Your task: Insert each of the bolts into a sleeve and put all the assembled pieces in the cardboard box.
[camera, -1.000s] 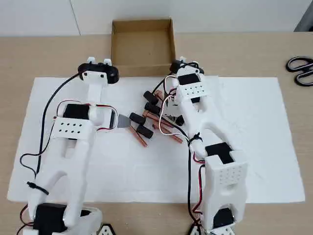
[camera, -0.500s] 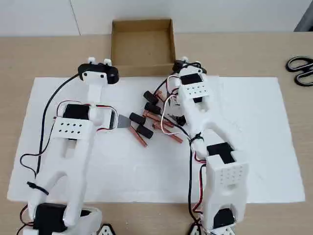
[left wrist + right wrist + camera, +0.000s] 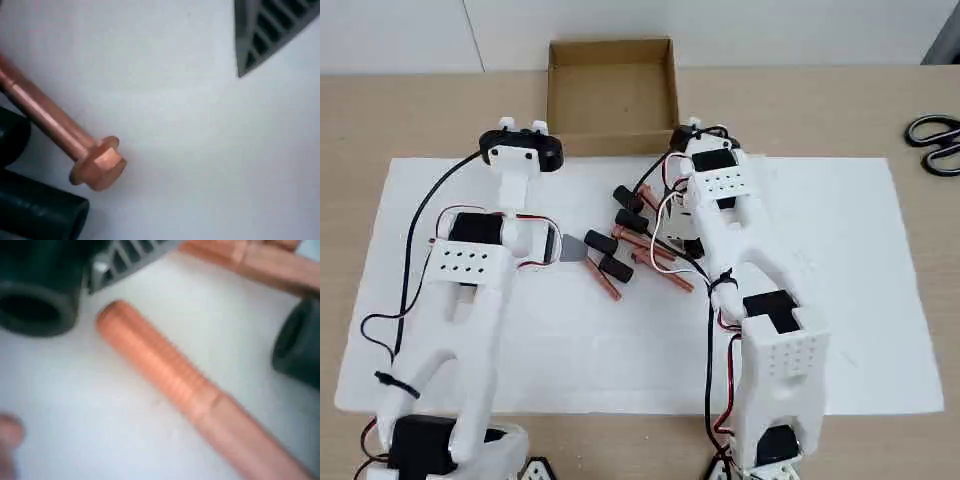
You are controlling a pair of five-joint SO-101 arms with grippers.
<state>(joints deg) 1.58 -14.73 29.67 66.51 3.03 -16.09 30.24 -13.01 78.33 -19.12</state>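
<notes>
Overhead, copper-coloured bolts and stubby black sleeves lie jumbled on the white sheet, just in front of the cardboard box, with both arms' ends over the heap.

At the left wrist, one bolt shows a smooth shank and flanged hex head, beside a sleeve. I cannot tell whether the left jaws are spread or pressed together.

At the right wrist, another bolt shows a finely threaded tip near a sleeve's open bore. The right jaws' state likewise cannot be told.

Parts cut off or covered

In the left wrist view, the bolt and the black sleeve beside it both run off the edge. From above, the right arm covers part of the pile of bolts, and the edge cuts off the scissors.
</notes>
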